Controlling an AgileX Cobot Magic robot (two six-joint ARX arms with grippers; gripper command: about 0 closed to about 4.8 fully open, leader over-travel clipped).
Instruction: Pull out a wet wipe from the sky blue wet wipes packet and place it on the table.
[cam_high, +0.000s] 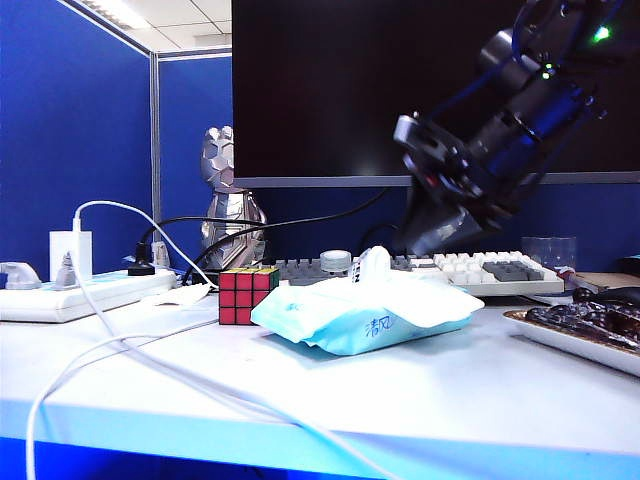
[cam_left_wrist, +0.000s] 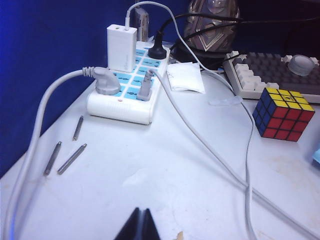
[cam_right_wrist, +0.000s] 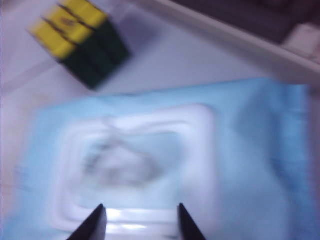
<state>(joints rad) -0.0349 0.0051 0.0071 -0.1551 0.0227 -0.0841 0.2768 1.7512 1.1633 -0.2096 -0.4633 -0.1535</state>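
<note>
The sky blue wet wipes packet (cam_high: 360, 325) lies in the middle of the table (cam_high: 450, 400), its white top flap (cam_high: 425, 297) raised. A tuft of white wet wipe (cam_high: 374, 264) stands up out of its opening. My right gripper (cam_high: 414, 242) hangs just above and behind the packet, slanting down to the left. In the blurred right wrist view it is open (cam_right_wrist: 140, 215) over the white-framed opening, where the crumpled wet wipe (cam_right_wrist: 120, 167) shows, with nothing between its fingers. My left gripper (cam_left_wrist: 142, 210) is shut and empty, low over bare table (cam_left_wrist: 150, 170) at the left.
A Rubik's cube (cam_high: 247, 293) stands just left of the packet. A power strip (cam_left_wrist: 130, 95) with plugs and trailing white cables (cam_high: 150, 365) fills the left side. A keyboard (cam_high: 470, 270) lies behind and a tray (cam_high: 580, 335) at the right. Loose metal rods (cam_left_wrist: 70, 157) and a paper scrap (cam_left_wrist: 185, 77) lie nearby.
</note>
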